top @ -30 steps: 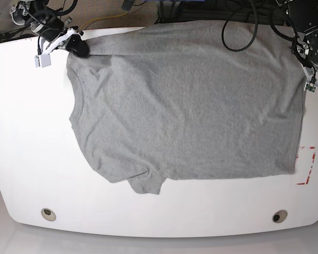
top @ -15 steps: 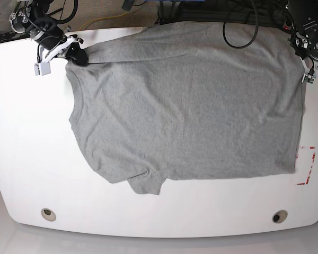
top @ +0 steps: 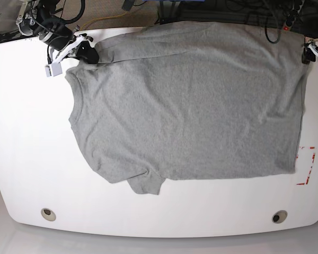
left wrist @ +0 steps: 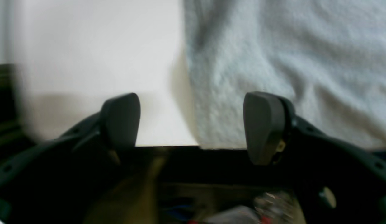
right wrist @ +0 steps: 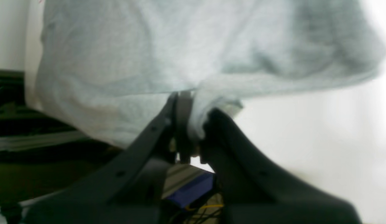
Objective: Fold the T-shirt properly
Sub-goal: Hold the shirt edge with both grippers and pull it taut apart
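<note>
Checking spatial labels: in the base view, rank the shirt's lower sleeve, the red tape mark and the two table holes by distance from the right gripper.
From the right gripper:
1. Lower sleeve, bottom centre-left.
2. Left hole, bottom-left corner.
3. Right hole and red tape mark, far right; too close to call.

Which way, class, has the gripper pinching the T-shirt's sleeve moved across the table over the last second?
Yes. The right gripper, shut on the T-shirt, has moved along the table's far edge toward the shirt's middle, away from the table's corner.
</note>
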### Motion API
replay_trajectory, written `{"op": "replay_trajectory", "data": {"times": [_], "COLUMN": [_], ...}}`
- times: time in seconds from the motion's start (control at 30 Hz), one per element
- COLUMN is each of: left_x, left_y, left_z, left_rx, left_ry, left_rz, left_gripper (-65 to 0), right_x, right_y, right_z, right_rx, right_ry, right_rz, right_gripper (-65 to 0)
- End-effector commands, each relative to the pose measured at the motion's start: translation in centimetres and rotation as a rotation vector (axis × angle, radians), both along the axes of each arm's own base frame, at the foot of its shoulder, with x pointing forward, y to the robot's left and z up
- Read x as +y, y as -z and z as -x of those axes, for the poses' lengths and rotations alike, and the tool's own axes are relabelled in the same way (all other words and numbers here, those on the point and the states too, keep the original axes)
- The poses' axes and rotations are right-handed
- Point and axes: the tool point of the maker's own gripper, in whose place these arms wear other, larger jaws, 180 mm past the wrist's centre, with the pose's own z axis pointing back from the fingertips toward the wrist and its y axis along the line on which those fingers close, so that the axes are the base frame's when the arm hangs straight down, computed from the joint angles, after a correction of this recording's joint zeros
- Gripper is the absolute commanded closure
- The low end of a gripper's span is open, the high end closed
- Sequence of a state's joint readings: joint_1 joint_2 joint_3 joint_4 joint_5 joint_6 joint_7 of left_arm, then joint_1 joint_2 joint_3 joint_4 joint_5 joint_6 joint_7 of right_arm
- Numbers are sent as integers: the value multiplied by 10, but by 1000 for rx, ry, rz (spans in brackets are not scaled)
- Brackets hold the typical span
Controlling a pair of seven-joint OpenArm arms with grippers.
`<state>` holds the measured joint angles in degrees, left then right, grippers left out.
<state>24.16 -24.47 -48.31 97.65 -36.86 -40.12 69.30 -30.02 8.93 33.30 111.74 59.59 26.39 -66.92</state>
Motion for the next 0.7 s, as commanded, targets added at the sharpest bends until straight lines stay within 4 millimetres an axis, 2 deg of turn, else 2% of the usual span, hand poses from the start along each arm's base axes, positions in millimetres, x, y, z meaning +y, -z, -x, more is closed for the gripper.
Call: {"op": "replay_trajectory", "data": {"times": [0.0, 0.17, 0.3, 0.43, 0.67], "left_x": [11, 29, 33, 19, 2], "left_y": [-2, 13, 23, 46, 57], "left_z": [0, 15, 24, 31, 32], "left_rx": [-3, 50, 80, 147, 187], "left_ry": [-9, -74, -103, -86, -39], "left_rz": [34, 104, 127, 178, 200], "left_gripper": [-488, -490, -490, -490, -490], "right_x": [-3, -3, -3, -3, -3], "right_y": [-8, -8, -8, -8, -6], "right_z": [-4, -3, -3, -3, 1], "right_rx": [-34, -32, -29, -29, -19], "right_ry": [1, 1, 0, 0, 0], "right_rz": [6, 6, 6, 6, 6], "right_gripper": [0, 0, 0, 0, 0]}}
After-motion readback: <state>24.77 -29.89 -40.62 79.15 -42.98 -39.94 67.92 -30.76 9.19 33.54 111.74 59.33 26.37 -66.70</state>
